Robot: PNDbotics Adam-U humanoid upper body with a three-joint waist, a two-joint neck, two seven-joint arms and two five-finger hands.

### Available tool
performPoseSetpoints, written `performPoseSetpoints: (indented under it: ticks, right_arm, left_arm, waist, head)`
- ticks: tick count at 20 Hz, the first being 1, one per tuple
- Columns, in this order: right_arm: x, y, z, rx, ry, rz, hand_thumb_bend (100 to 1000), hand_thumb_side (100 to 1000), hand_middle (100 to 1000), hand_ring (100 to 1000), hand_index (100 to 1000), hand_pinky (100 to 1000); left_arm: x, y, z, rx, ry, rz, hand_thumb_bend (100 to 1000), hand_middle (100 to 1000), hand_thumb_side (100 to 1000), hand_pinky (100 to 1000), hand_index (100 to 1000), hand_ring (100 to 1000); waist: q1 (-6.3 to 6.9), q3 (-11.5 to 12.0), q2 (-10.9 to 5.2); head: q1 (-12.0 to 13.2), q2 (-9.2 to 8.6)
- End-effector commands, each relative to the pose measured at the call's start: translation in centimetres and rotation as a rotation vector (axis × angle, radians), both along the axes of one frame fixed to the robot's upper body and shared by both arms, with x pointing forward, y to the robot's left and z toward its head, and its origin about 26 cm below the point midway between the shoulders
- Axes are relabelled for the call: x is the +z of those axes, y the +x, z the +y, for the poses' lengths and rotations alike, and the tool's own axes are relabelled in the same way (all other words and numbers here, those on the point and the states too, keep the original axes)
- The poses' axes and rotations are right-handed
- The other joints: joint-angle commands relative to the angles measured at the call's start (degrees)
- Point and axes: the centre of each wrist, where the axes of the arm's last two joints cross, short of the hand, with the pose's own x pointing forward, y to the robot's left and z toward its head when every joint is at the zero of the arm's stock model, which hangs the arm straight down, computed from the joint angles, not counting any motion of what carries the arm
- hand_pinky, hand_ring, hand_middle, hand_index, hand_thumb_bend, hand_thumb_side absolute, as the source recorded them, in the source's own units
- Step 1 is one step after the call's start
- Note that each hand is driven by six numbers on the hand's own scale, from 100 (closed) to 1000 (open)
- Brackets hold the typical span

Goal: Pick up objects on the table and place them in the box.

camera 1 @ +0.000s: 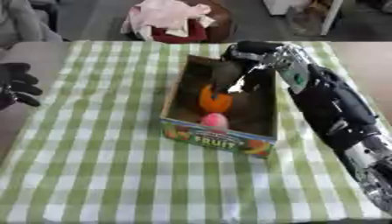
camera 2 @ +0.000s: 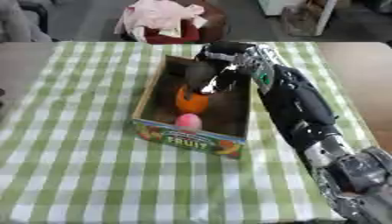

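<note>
My right arm comes in from about four o'clock and runs up across the green-and-white checked tablecloth (camera 1: 99,166) toward the cardboard box (camera 1: 222,138), which sits a little past the middle of the table, toward one o'clock. My right hand (camera 1: 229,78) hangs down into the box from its twelve o'clock end, dark fingers pointing down toward the orange object (camera 1: 215,101) inside; they reach its upper edge, but the view is too blurred for me to tell whether they are spread, pressed together or pinching it, or whether they touch it at all. The orange object lies near the middle of the box floor. Just at its six o'clock side, against the near wall, lies a smaller pink object (camera 1: 215,119), rounded, and the two look to be touching or nearly so. The near wall of the box carries a colourful printed panel with the word FRUIT on it. My left hand (camera 1: 17,85) shows at nine o'clock at the edge of the left eye view, off the cloth's corner, with its black fingers relaxed and a little spread, holding nothing.
</note>
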Motion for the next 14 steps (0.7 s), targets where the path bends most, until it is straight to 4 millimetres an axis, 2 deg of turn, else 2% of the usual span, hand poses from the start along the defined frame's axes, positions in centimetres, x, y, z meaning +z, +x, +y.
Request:
performPoseSetpoints:
  ticks: [1,2,7,14]
  right_arm:
    - [1.3,0.2,-0.8,0.126,-0.162,0.036,495,598,634,625,832,622]
    - [1.4,0.2,-1.0,0.139,-0.180,0.042,499,609,719,686,871,672]
    - [2.7,-0.1,-2.3,0.188,-0.258,0.053,494,585,823,811,908,804]
    - [6.9,-1.1,-3.3,0.258,-0.272,0.005,507,609,850,847,914,849]
  left_arm:
    - [0.8,0.0,0.1,-0.011,0.013,-0.024,100,611,824,574,788,631]
    - [0.8,0.0,0.1,-0.011,0.014,-0.022,100,611,826,575,789,632]
    - [0.6,-0.1,0.4,-0.002,0.021,-0.013,100,611,828,575,789,633]
    - [0.3,-0.2,0.8,0.005,0.037,0.001,100,611,834,576,790,634]
  waist:
    - [0.02,-0.17,-0.68]
    - [-0.04,-0.27,-0.70]
    - [-0.43,-0.75,-0.90]
    - [-0.94,-1.67,-1.31]
  head:
    - [0.24,-0.39]
    - [0.33,-0.36]
    - [0.81,-0.21]
    - [1.57,0.34]
